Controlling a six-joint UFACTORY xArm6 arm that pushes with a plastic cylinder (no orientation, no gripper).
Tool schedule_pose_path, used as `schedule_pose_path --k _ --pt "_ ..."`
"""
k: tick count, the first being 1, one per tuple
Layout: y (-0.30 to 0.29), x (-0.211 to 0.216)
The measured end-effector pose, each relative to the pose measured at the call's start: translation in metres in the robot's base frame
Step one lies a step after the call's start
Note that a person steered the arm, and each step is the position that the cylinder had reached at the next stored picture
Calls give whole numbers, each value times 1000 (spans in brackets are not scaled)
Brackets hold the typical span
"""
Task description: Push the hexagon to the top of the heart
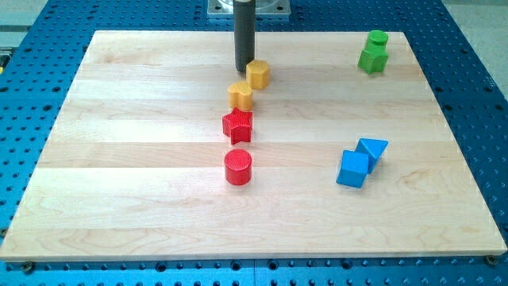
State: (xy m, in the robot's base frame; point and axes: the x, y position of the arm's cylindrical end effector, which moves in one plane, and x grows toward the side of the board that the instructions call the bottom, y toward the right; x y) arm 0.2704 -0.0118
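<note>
The yellow hexagon block [259, 74] lies near the view's top centre of the wooden board [119, 159]. The yellow heart block [240, 95] lies just below and left of it, close by or touching. My tip [244, 68] is at the end of the dark rod, right at the hexagon's upper left edge and above the heart.
A red star [238, 125] lies below the heart, a red cylinder [238, 168] below that. Two green blocks [373, 52] lie at the top right. A blue cube [354, 169] and a blue triangle [372, 149] lie at the right.
</note>
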Motion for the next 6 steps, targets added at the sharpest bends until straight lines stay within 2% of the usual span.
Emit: schedule_pose_path --k 1,2,3,6 --pt "52 -17" --pt "106 16" --pt "91 51" --pt "41 51"
